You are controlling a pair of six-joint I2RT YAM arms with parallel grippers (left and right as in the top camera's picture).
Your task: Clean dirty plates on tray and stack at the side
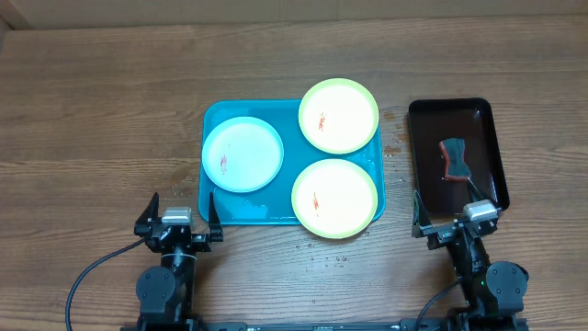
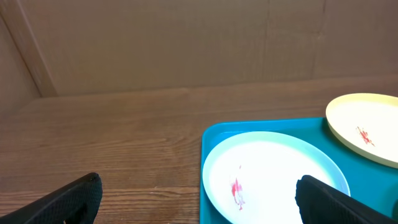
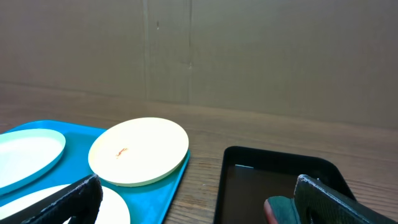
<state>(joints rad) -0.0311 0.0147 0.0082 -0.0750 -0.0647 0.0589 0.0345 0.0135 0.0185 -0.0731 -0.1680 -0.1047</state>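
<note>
Left pincer [image 1: 181, 206] and right pincer [image 1: 457, 208] agape, tray [image 1: 237, 210] of plates [image 1: 243, 154] ahead between them

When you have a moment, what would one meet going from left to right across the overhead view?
left gripper → whitish-blue plate → far yellow-green plate → black tray

- Large rectangular plastic tray [image 1: 266, 108]: plain turquoise-blue.
- Small round plate [image 1: 243, 154], left: whitish-blue, red smear.
- Far round plate [image 1: 338, 116] and near round plate [image 1: 334, 199]: pale yellow, lime rims, orange-red smears.
- Narrow glossy tray [image 1: 487, 138], right: black.
</note>
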